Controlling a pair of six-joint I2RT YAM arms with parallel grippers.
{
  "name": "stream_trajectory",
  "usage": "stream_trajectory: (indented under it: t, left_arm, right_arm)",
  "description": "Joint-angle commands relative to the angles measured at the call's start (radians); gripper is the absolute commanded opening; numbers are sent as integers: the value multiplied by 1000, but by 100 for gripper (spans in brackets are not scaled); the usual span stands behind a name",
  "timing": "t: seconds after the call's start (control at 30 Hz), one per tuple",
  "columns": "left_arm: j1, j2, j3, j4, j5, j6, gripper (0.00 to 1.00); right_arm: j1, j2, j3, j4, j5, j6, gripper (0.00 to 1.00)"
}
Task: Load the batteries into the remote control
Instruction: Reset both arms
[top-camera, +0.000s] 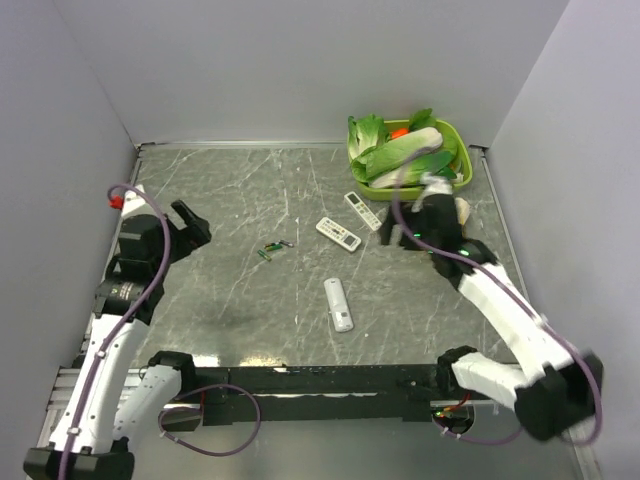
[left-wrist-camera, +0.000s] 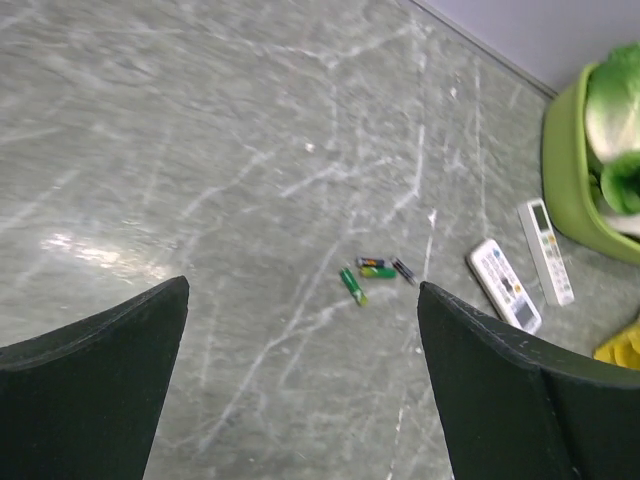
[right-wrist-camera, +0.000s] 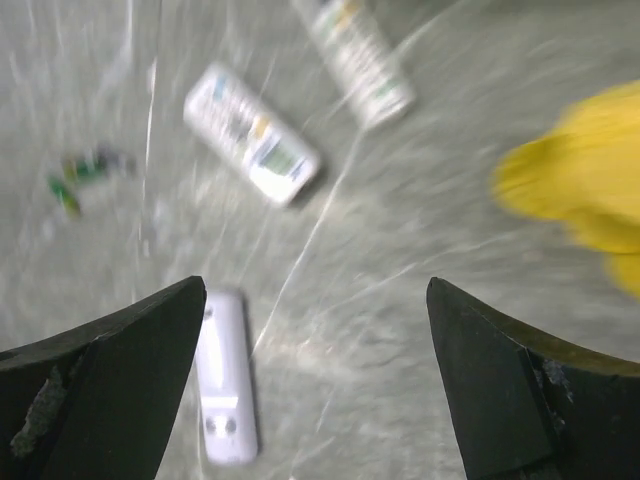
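Black fingers (left-wrist-camera: 90, 380) fill the bottom corners of the left wrist view, spread wide with nothing held between them, so the left gripper (left-wrist-camera: 302, 285) is let go and hangs over the grey table (left-wrist-camera: 200, 150). Past its fingers, near the middle of that view, lie the batteries (left-wrist-camera: 370, 264), tiny cells in a small heap, mixed up with green cells (left-wrist-camera: 352, 285) that touch or nearly touch them. They are so small that it is hard to tell which one is which. From above, this little heap (top-camera: 275, 249) sits just left of the middle of the table, and the left gripper (top-camera: 195, 225) is off to its left, near the left side of the frame. The remote control (top-camera: 338, 304) is slim and white and lies by itself, below and to the right of the heap, with bare table between them. In the right wrist view it shows at the lower left (right-wrist-camera: 225, 380), just beside one dark finger (right-wrist-camera: 110, 390). The right gripper (right-wrist-camera: 315, 285) is also spread wide and holds nothing. That view is blurry. From above, the right gripper (top-camera: 405, 225) is at the right of the middle, close to two longer remotes (top-camera: 338, 234) with many buttons. These lie between the slim remote and a green basket (top-camera: 455, 135) full of leafy vegetables (top-camera: 400, 150) at the upper right. Something yellow (right-wrist-camera: 580, 190) lies at the right edge of the right wrist view, but I cannot tell what it is.
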Motion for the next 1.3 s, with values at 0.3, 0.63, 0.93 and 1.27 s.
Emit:
stream_trajectory:
  t: [0.3, 0.63, 0.93, 1.27]
  left_arm:
    - [105, -224, -24, -6, 63, 85, 97]
    - [105, -383, -44, -33, 28, 91, 97]
    - [104, -402, 5, -75, -3, 85, 97]
    - [104, -399, 3, -85, -18, 65, 97]
  right_arm:
    - [-170, -671, -90, -205, 352, 76, 100]
    - [-169, -979, -205, -139, 407, -28, 100]
    - [-169, -1127, -305, -74, 397, -63, 100]
    - [-169, -1136, -307, -85, 397, -49, 100]
